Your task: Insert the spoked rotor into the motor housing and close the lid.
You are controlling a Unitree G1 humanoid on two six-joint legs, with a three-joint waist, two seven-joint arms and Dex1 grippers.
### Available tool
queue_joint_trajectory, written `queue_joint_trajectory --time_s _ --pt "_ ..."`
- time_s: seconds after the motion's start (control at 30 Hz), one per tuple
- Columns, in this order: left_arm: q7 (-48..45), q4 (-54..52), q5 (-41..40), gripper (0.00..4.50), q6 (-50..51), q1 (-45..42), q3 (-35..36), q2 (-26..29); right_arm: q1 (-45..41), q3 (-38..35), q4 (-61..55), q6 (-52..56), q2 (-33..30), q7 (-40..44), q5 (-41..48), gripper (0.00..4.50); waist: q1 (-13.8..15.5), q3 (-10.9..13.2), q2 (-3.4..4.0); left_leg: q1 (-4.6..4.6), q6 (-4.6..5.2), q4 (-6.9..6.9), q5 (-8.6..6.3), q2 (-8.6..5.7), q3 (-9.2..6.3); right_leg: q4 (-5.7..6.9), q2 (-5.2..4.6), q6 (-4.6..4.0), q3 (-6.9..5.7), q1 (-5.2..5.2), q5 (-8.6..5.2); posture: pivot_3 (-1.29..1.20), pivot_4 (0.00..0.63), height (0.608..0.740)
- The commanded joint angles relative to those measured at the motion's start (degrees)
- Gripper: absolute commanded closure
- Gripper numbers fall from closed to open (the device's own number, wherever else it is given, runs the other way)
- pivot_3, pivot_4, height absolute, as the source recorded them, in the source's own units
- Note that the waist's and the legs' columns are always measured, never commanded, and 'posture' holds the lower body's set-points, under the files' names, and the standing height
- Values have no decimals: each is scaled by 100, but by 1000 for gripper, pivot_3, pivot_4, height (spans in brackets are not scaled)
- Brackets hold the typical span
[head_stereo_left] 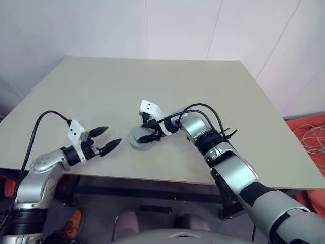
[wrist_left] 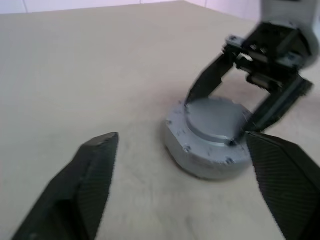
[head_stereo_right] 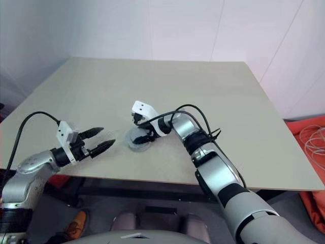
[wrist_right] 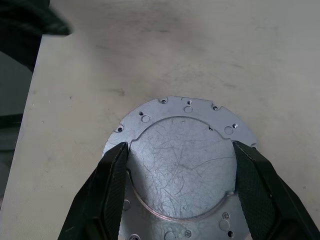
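Hovering near the surface's [head_stereo_left: 213,91] front edge, toward its left corner, my left gripper [head_stereo_left: 107,139] has its fingers spread and holding nothing, pointed at the lid [wrist_right: 182,165]. That grey disc lies plain face up on the stacked motor unit, just back from the front edge, near the middle. My right gripper [wrist_right: 180,187] comes down over it, its two fingers [wrist_right: 112,192] set against opposite sides of the lid's raised centre, pinching it.
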Motion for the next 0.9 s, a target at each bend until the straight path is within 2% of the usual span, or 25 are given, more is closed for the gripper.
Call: queue_joint_trajectory --time_s 0.03,0.3,0.33,0.57,0.9 --pt "142 263 78 1576 94 -465 -94 -61 89 119 148 180 -52 47 -122 1359 5 0 0 1 0 0 0 -1 0 0 0 -2 0 1 1 0 0 740" --pt "163 1025 673 4346 -296 -1140 -728 -529 134 133 97 198 -36 45 -121 1359 1 -2 0 -1 1 -1 0 -4 -1 -2 -5 -3 0 1 2 0 0 740" --pt "174 1124 755 4487 -295 -1196 -812 -585 140 134 90 198 -36 44 -121 1359 0 -1 0 -1 1 -1 0 -4 -1 -2 -5 -2 0 1 2 0 0 740" --pt "26 1573 1405 4500 -82 -1335 -1482 -476 181 153 25 219 -58 42 -132 1359 7 -9 8 1 1 -2 0 -5 -2 -2 -5 -1 0 4 1 0 0 740" --pt "-8 1510 1443 4500 63 -1323 -1558 -498 245 234 -81 99 -107 52 -186 1359 7 -40 47 2 13 -3 -7 -34 -1 -4 -33 7 0 8 -4 0 0 740"
